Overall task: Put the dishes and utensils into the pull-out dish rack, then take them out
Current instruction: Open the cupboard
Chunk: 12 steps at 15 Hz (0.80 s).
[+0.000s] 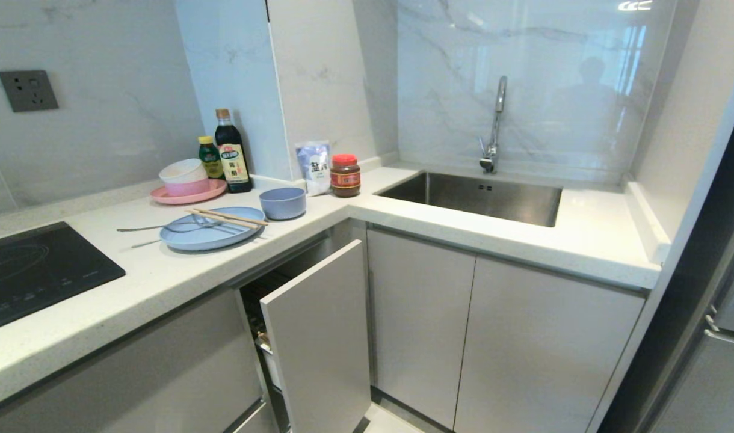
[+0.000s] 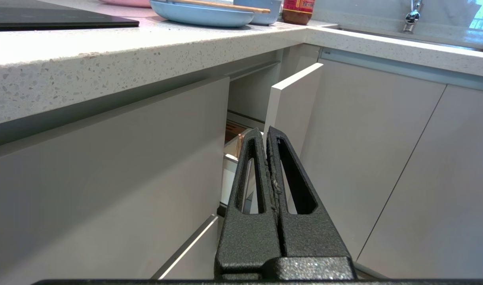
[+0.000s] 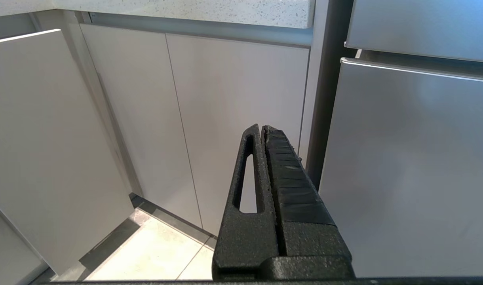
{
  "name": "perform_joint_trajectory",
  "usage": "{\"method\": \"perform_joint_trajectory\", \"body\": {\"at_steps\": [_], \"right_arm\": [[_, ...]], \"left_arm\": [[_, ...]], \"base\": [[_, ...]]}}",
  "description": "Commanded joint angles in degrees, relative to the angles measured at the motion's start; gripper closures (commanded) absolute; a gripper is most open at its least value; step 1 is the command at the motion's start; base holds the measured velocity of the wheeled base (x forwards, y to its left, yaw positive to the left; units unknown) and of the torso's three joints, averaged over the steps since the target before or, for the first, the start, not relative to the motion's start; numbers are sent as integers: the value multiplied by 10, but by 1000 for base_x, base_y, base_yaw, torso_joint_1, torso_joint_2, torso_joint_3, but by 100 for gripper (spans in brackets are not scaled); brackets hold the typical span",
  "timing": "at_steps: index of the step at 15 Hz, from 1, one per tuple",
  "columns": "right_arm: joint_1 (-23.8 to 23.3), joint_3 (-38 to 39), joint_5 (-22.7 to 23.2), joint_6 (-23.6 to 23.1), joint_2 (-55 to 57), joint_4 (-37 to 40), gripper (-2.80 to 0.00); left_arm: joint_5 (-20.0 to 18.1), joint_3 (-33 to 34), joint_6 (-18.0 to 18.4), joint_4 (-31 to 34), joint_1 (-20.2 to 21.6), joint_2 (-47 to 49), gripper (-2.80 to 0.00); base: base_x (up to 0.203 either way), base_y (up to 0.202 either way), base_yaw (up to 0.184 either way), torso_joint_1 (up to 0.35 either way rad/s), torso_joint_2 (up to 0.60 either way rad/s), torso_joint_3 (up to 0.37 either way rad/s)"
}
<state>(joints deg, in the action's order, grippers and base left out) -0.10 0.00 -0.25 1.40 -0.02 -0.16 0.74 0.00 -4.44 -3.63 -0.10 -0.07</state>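
A pale blue plate (image 1: 210, 236) lies on the white counter with wooden chopsticks (image 1: 228, 217) and a silver fork (image 1: 162, 227) across it. The small pale blue bowl (image 1: 282, 202) stands just right of it. Below, the pull-out dish rack's narrow white front (image 1: 319, 337) stands partly out; a strip of its inside (image 2: 233, 152) shows in the left wrist view. Neither gripper shows in the head view. My left gripper (image 2: 265, 132) hangs shut and empty below counter height, pointing at the rack's gap. My right gripper (image 3: 262, 128) is shut and empty before the cabinet doors.
A pink plate with stacked pink and white bowls (image 1: 186, 180), two bottles (image 1: 231, 153), a salt bag (image 1: 314, 167) and a red-lidded jar (image 1: 345, 175) stand behind the dishes. A black cooktop (image 1: 36, 270) is at left, a steel sink (image 1: 475, 195) at right, a steel appliance (image 3: 415, 158) far right.
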Motion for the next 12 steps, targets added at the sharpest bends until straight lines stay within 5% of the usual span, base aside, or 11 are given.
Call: {"method": "perform_joint_trajectory", "body": {"at_steps": [1, 10, 12], "right_arm": [[0, 1, 0, 0, -2, 0, 0], [0, 1, 0, 0, -2, 0, 0], [0, 1, 0, 0, -2, 0, 0]], "left_arm": [[0, 14, 0, -1, 0, 1, 0], [1, 10, 11, 2, 0, 1, 0], [0, -46, 13, 12, 0, 3, 0]], "base": [[0, 0, 0, 0, 0, 0], [0, 0, 0, 0, 0, 0], [0, 0, 0, 0, 0, 0]]}}
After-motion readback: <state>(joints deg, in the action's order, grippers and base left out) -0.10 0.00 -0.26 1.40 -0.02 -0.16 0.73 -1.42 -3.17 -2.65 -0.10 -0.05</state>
